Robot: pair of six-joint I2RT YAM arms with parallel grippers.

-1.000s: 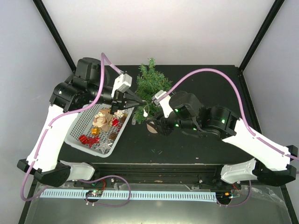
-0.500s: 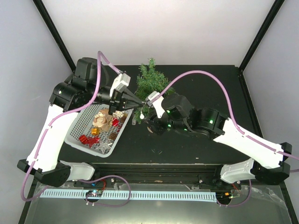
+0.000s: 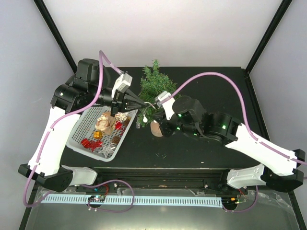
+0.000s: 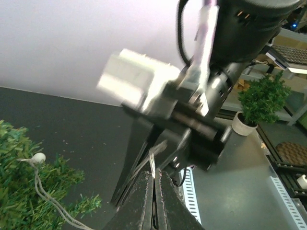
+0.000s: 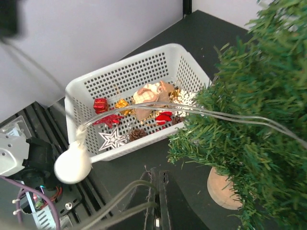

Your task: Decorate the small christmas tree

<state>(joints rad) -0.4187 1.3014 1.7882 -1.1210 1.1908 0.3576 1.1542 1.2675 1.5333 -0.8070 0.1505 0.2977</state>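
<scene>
Right gripper (image 5: 157, 177) pinches the clear light string (image 5: 73, 164) by the small christmas tree (image 5: 259, 143) (left gripper (image 4: 154, 179) likewise).

The right gripper (image 5: 158, 178), half open 1 second ago, has closed tight on the clear wire (image 5: 230, 114), its arm having swung toward 9 o'clock and partly back, and the white bulb (image 3: 144, 118) hanging beside the small christmas tree (image 3: 154, 86) has shifted toward 9 o'clock.

Bristly matt small christmas tree (image 3: 153, 85) on a smooth, probably wooden base (image 5: 223, 189); white plastic basket (image 5: 122, 67), matt black table (image 3: 192, 148).
</scene>
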